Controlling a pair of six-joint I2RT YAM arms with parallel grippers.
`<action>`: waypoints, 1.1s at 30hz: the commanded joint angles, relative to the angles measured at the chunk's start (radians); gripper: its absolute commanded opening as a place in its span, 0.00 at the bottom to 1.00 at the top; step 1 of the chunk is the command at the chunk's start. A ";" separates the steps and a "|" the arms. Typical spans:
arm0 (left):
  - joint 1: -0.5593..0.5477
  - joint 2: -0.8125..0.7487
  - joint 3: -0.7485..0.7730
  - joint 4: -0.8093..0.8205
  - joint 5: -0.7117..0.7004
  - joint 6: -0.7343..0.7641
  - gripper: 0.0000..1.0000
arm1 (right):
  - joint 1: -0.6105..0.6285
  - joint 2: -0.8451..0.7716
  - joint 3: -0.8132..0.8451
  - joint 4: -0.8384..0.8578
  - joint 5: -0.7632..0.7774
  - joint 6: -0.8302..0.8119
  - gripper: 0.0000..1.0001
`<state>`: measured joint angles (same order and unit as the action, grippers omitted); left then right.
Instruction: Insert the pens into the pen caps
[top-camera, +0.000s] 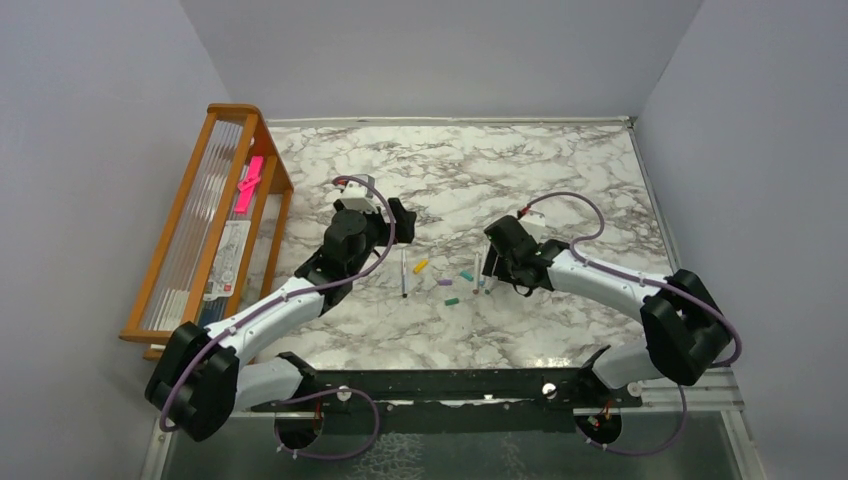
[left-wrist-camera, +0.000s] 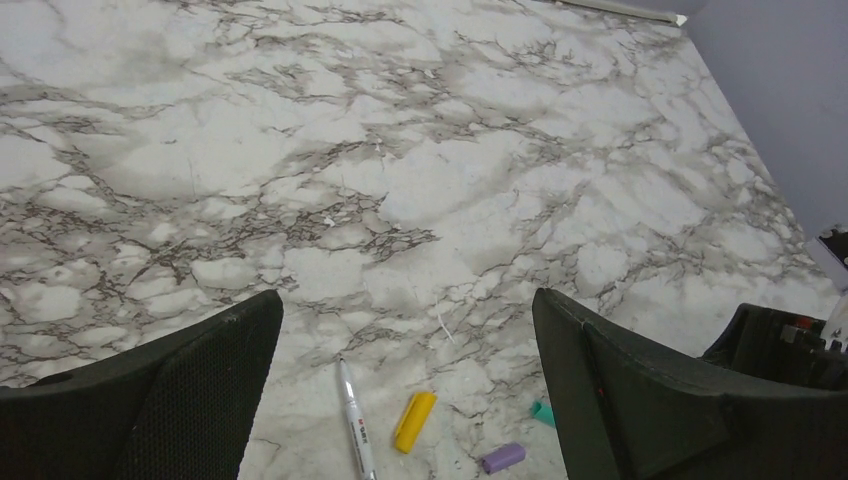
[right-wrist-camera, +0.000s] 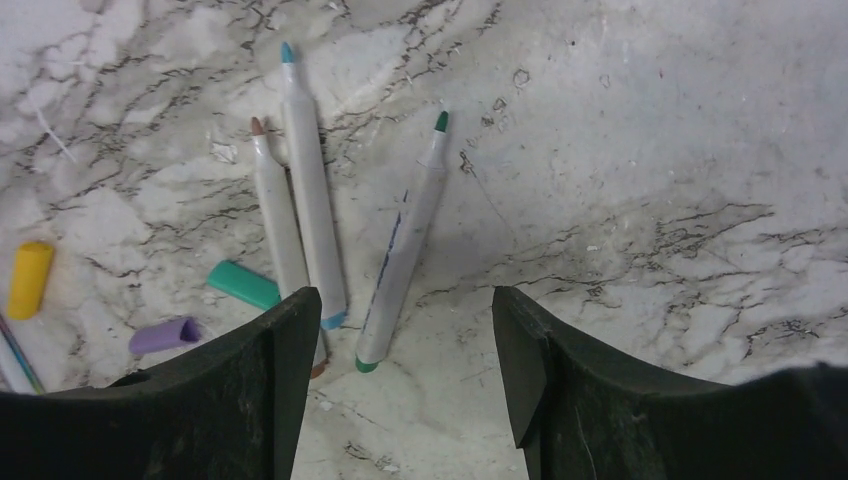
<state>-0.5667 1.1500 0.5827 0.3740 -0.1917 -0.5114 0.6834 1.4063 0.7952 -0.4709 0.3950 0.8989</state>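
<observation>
Three white-grey pens lie side by side just ahead of my open, empty right gripper: a teal-tipped one, a brown-tipped one and a green-tipped one. A teal cap, a purple cap and a yellow-orange cap lie to their left. My left gripper is open and empty above the table. Below it lie a fourth pen, the yellow-orange cap and the purple cap. From above, a green cap lies nearest the arm bases, and the grippers sit left and right of the cluster.
A wooden rack with clear sheets and a bright pink strip stands along the table's left edge. Grey walls close the back and both sides. The marble tabletop stretches behind the cluster.
</observation>
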 joint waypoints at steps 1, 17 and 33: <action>-0.039 0.005 0.057 -0.078 -0.143 0.087 0.99 | 0.002 0.026 0.005 -0.034 0.004 0.068 0.61; -0.076 -0.005 0.081 -0.192 -0.175 0.061 0.95 | 0.004 0.149 -0.013 0.015 0.008 0.045 0.53; -0.078 -0.039 0.075 -0.158 0.211 -0.134 0.86 | 0.003 -0.164 -0.105 0.203 -0.080 -0.118 0.01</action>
<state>-0.6392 1.1255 0.6621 0.1265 -0.2024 -0.5640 0.6834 1.4357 0.7345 -0.3931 0.3618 0.8577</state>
